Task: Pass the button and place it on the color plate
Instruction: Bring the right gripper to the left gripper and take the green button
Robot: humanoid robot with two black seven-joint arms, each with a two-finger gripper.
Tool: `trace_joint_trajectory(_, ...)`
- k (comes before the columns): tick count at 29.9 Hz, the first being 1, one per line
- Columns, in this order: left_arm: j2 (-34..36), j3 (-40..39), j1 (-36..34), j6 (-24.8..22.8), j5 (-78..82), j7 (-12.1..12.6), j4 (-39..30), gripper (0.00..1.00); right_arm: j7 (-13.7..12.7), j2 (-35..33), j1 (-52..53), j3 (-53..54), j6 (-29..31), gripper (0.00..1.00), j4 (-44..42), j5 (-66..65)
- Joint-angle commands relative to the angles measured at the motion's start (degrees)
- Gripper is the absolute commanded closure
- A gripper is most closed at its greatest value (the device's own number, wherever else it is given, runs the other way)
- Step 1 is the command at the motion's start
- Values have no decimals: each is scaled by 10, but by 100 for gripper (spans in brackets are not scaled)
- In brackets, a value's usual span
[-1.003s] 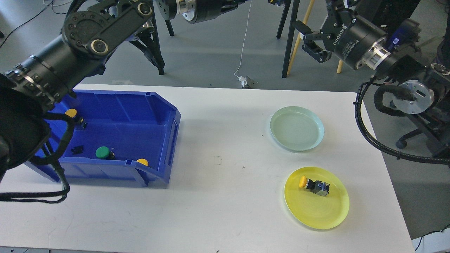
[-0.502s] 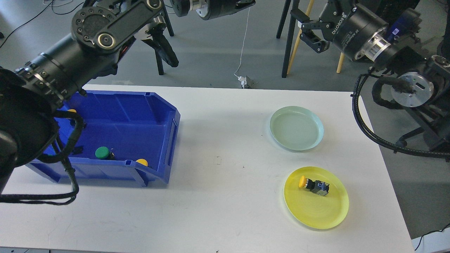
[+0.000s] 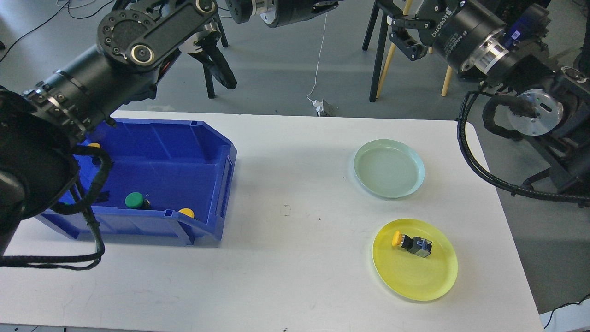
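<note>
Head view: a flat, matte white worktop [image 3: 295, 258] carries a blue moulded-plastic bin [image 3: 193, 152] on the left, with ribbed walls and a sloped front lip. Inside it a green-capped push button [image 3: 134, 200] lies on the bin floor, a yellow-capped button [image 3: 186, 212] sits against the front wall, and a third yellow cap [image 3: 93, 145] shows at the back left, partly hidden by the arm's cable.

To the right are two round, shallow, smooth plates with raised rims. The pale green plate [image 3: 389, 152] is farther away; the yellow plate [image 3: 428, 286] is nearer. On the yellow plate, towards its upper left, a yellow push button [image 3: 411, 244] lies on its side, its domed cap to the left and its dark, boxy contact block to the right.

The left arm rises from the left edge over the bin; its left gripper [image 3: 322, 5] is cut off by the top edge, so I cannot tell how its jaws stand. The right gripper [image 3: 400, 34] hangs high at the upper right, above the floor beyond the worktop, with its black jaws spread apart and holding nothing. Its cylindrical wrist is black with a machined metal ring.
</note>
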Motion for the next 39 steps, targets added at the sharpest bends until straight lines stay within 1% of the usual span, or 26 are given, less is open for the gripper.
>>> trace_joint_trajectory(1,0,0,0,0,0,0,0,62,0,0,-1,-4,1,42,-1,-2)
trace_joint_trajectory(12,1,-1,2,0,-1,0,0,62,0,0,-1,-5,8,72,-7,-5)
trace_joint_trajectory(16,1,-1,2,0,-1,-1,0,59,0,0,-1,-6,10,77,-7,-5)
trace_joint_trajectory(17,1,-1,2,0,-1,-1,0,56,0,0,-1,-6,11,78,-7,-5)
trace_joint_trajectory(19,1,-1,3,0,-1,0,0,43,0,0,0,-5,13,78,-7,-5)
trace_joint_trajectory(21,2,-2,4,0,-1,-1,0,28,0,0,0,-5,13,79,-7,-5)
trace_joint_trajectory(23,2,-3,4,0,-1,0,0,7,0,-1,0,-5,13,79,-7,-5)
trace_joint_trajectory(28,2,-1,4,0,0,1,0,1,0,-1,0,-3,13,80,-7,-5)
trace_joint_trajectory(31,1,1,6,0,1,2,-1,1,0,-3,0,-3,13,80,-7,-5)
trace_joint_trajectory(35,1,0,9,0,1,9,-3,1,0,-7,0,-3,13,80,-7,-5)
trace_joint_trajectory(39,3,11,11,0,5,9,-1,1,-2,-8,0,-3,12,80,-9,-5)
